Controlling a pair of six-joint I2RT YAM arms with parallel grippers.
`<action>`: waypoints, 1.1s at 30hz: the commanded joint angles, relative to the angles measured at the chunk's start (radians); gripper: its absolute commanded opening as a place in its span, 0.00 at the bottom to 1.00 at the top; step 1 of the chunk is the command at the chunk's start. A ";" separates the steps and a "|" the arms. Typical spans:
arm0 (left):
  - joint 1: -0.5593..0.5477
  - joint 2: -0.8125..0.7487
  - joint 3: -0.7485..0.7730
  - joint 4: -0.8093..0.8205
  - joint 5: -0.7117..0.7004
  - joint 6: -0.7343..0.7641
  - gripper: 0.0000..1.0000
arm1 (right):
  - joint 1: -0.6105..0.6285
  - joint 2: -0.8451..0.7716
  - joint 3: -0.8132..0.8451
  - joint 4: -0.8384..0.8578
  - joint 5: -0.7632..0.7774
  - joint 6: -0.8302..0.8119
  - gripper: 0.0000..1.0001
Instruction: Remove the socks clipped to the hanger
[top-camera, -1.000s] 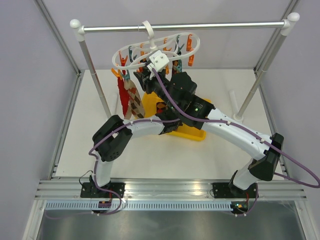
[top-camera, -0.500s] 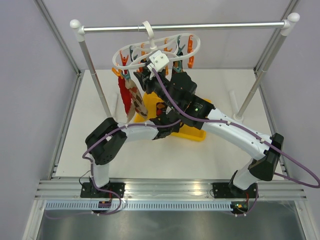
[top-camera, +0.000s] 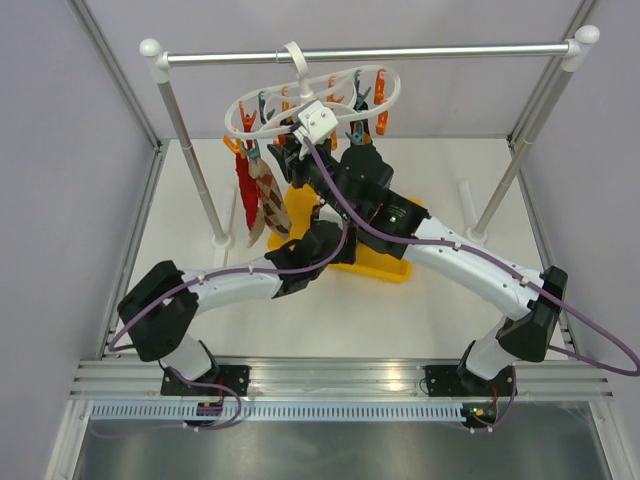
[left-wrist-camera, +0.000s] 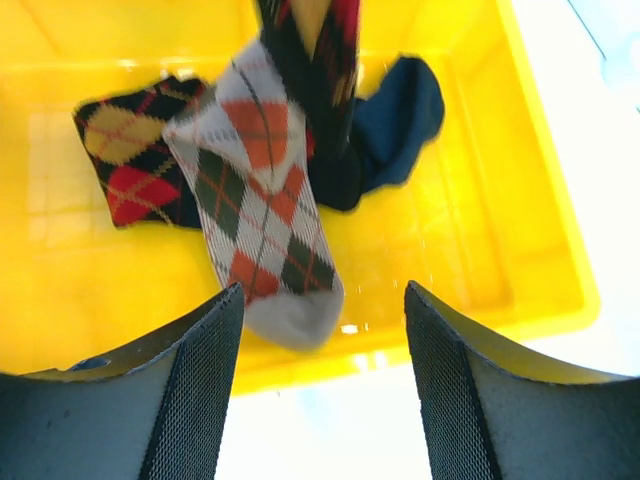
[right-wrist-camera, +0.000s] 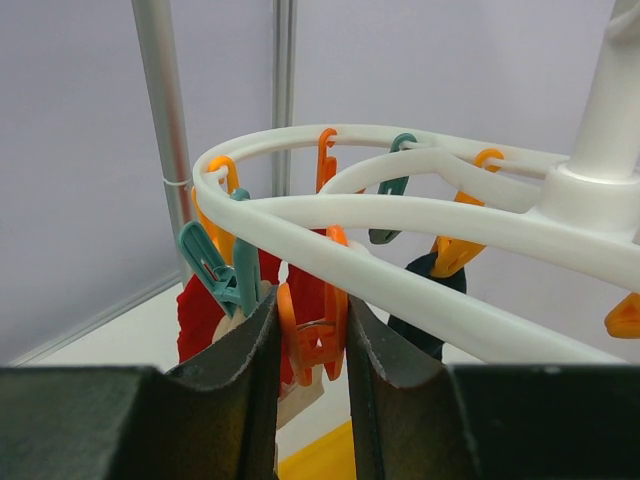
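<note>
The white oval hanger (top-camera: 243, 108) hangs by its hook from the silver rail, with orange and teal pegs. A red sock and argyle socks (top-camera: 258, 195) still hang clipped at its left. My right gripper (top-camera: 287, 152) is raised to the ring (right-wrist-camera: 420, 225) and shut on an orange peg (right-wrist-camera: 318, 315), next to a teal peg (right-wrist-camera: 215, 265); a red sock (right-wrist-camera: 198, 312) and a dark sock (right-wrist-camera: 428, 305) hang behind. My left gripper (left-wrist-camera: 320, 385) is open and empty at the near rim of the yellow bin (left-wrist-camera: 450, 250), which holds a grey argyle sock (left-wrist-camera: 255, 210), a dark argyle sock (left-wrist-camera: 130, 150) and a navy sock (left-wrist-camera: 400, 115).
The yellow bin (top-camera: 385, 262) sits on the white table under the hanger. The silver rail (top-camera: 400, 50) stands on two posts with feet at the left (top-camera: 222, 238) and right (top-camera: 478, 235). Purple cables run along both arms. Grey walls close in both sides.
My left arm's elbow has swung left and toward the near edge, and its gripper has drawn back a little over the bin. The right gripper has stayed at the hanger.
</note>
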 joint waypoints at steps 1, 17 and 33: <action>-0.010 -0.077 -0.082 0.100 0.055 0.049 0.70 | -0.001 -0.029 0.000 0.008 0.016 -0.002 0.03; -0.024 -0.548 -0.291 0.000 0.078 0.018 0.68 | -0.001 -0.084 -0.059 0.010 0.040 -0.005 0.05; -0.024 -0.833 -0.211 -0.132 -0.089 -0.031 0.68 | -0.002 -0.100 -0.080 0.007 0.048 -0.008 0.06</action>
